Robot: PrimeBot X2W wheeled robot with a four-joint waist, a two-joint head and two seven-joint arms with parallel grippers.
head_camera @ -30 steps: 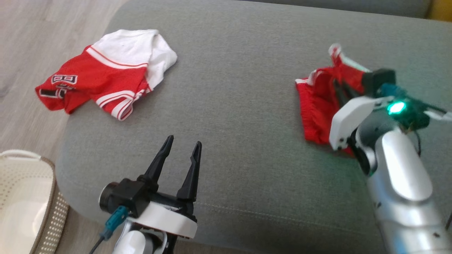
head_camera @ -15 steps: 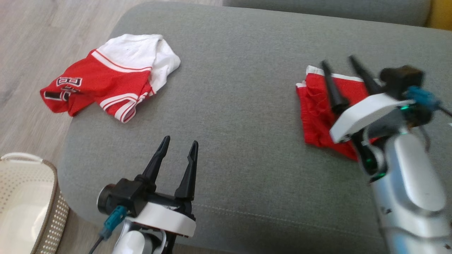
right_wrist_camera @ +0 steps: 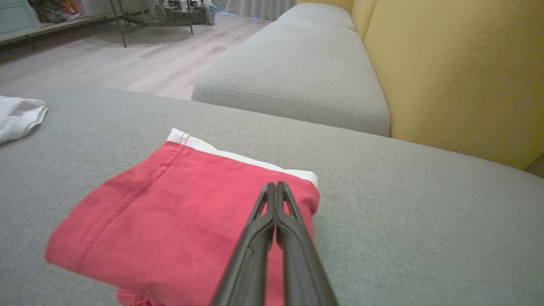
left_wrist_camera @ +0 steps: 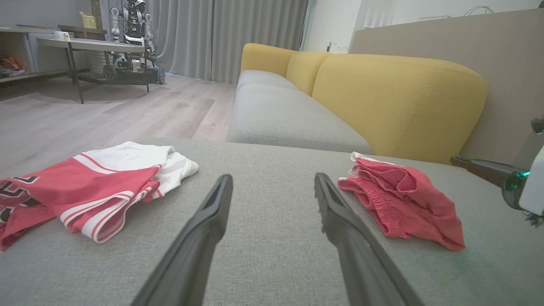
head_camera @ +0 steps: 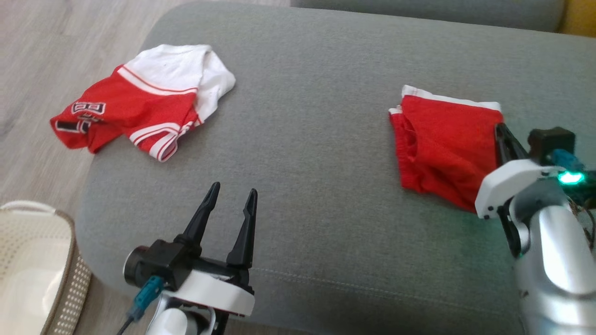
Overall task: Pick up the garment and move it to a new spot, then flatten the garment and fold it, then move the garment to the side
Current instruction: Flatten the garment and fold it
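The garment, a pair of red shorts (head_camera: 442, 139) with a white hem, lies folded on the right side of the grey cushion (head_camera: 302, 153); it also shows in the left wrist view (left_wrist_camera: 403, 204) and the right wrist view (right_wrist_camera: 170, 212). My right gripper (head_camera: 500, 128) is shut, its tips (right_wrist_camera: 275, 185) over the shorts' right edge with no cloth pinched between them. At the cushion's near edge my left gripper (head_camera: 233, 188) stands open and empty, apart from the shorts, pointing across the cushion (left_wrist_camera: 272, 180).
A red and white jersey (head_camera: 149, 107) lies crumpled at the cushion's far left corner, partly over the edge. A perforated cream basket (head_camera: 28, 260) stands on the floor at lower left. Yellow backrests (left_wrist_camera: 395, 97) and another grey seat (right_wrist_camera: 297, 72) lie beyond.
The right gripper let go of the raised shorts, opened over them, then shut and drew back toward the right. The shorts now lie flat and folded. The left gripper stayed open.
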